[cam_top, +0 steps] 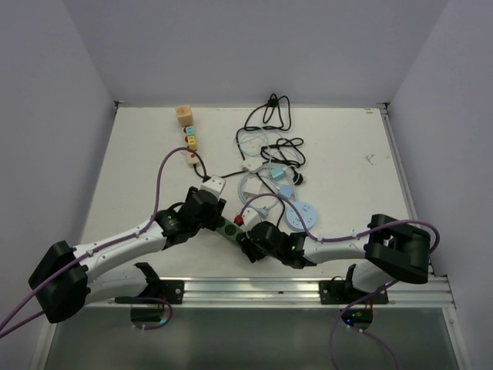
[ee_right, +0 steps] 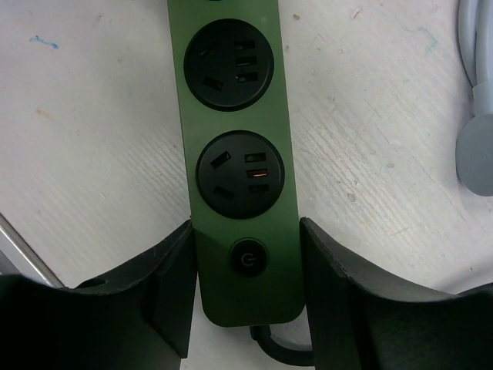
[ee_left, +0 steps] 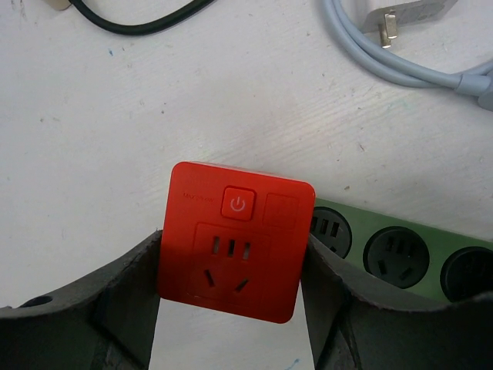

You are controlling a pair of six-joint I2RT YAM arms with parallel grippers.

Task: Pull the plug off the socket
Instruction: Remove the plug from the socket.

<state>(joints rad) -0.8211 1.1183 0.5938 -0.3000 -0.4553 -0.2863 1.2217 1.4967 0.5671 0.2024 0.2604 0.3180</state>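
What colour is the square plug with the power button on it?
The plug is bright red; the left wrist view shows it best.

Beyond the left gripper (ee_left: 231, 250) lie a white charger plug (ee_left: 420, 11) and a grey-blue cable (ee_left: 400, 69) to its right and a black cable (ee_left: 131, 27) to its left. A wooden block (cam_top: 183, 116) sits farther off.

Smooth red plastic plug (ee_left: 235, 258), matt green socket (ee_right: 240, 225)
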